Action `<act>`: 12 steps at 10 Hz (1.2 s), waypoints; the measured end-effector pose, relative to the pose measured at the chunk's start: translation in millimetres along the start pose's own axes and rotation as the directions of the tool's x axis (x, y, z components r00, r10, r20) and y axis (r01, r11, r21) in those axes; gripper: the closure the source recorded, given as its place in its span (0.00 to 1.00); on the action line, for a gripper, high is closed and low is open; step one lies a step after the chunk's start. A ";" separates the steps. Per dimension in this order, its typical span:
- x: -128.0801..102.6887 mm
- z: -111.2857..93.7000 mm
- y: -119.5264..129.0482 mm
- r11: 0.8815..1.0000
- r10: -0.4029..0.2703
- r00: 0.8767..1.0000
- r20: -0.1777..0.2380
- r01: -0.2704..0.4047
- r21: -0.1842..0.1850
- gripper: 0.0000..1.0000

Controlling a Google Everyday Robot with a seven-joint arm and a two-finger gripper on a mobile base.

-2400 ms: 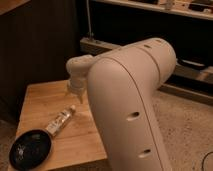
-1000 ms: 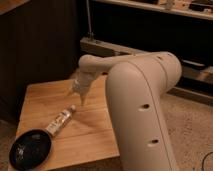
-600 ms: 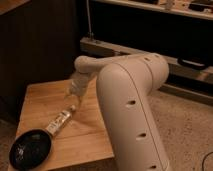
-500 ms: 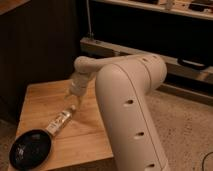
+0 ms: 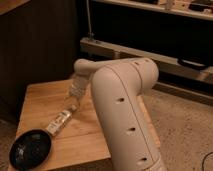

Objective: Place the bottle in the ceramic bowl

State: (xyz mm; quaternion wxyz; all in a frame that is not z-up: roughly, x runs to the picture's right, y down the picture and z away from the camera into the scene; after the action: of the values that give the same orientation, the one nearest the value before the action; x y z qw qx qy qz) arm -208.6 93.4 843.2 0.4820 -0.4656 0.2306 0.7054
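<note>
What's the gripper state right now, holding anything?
Gripper: part open, holding nothing; it is just above the cap end of the slim clear plastic bottle, which lies on the wooden table near the round glossy black bowl.

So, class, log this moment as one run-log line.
gripper: over plastic bottle cap end | bottle: lying on wooden table, beside black ceramic bowl | bowl: empty
</note>
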 end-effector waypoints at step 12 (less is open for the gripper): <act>-1.5 40.3 4.4 0.997 0.002 0.998 -0.062 0.003 0.081 0.35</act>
State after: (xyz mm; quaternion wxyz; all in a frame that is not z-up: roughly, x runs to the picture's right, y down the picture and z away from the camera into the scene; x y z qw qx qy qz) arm -229.9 122.0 862.5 0.4932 -0.4673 0.2740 0.6807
